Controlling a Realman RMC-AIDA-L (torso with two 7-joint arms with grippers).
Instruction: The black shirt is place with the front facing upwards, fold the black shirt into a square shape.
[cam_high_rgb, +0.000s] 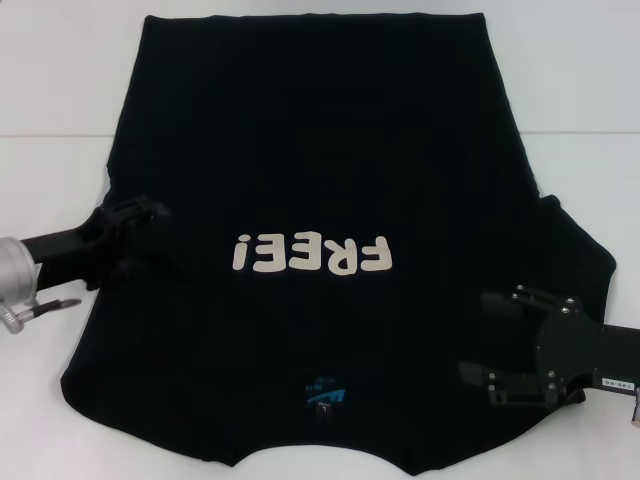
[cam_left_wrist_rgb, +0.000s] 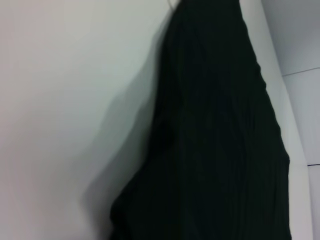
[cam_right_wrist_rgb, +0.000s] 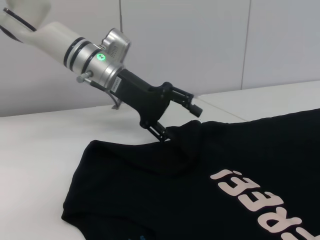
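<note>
The black shirt (cam_high_rgb: 330, 180) lies flat on the white tabletop (cam_high_rgb: 60, 80) with its front up. The white "FREE!" lettering (cam_high_rgb: 310, 255) reads upside down from the robot's side, and the small blue logo (cam_high_rgb: 328, 392) sits nearer, close to the collar at the near edge. The hem is at the far side.

The left pincer (cam_high_rgb: 150, 240) is at the left edge of the shirt, near the left sleeve. The right wrist view shows the left pincer (cam_right_wrist_rgb: 175, 117) with its fingers spread, the lower finger meeting the cloth where the shirt's edge rises a little; the upper finger is above the cloth.

The right pincer (cam_high_rgb: 520, 340) is over the near right part of the shirt, by the right sleeve. Its fingers are spread wide apart and pinch nothing.
</note>
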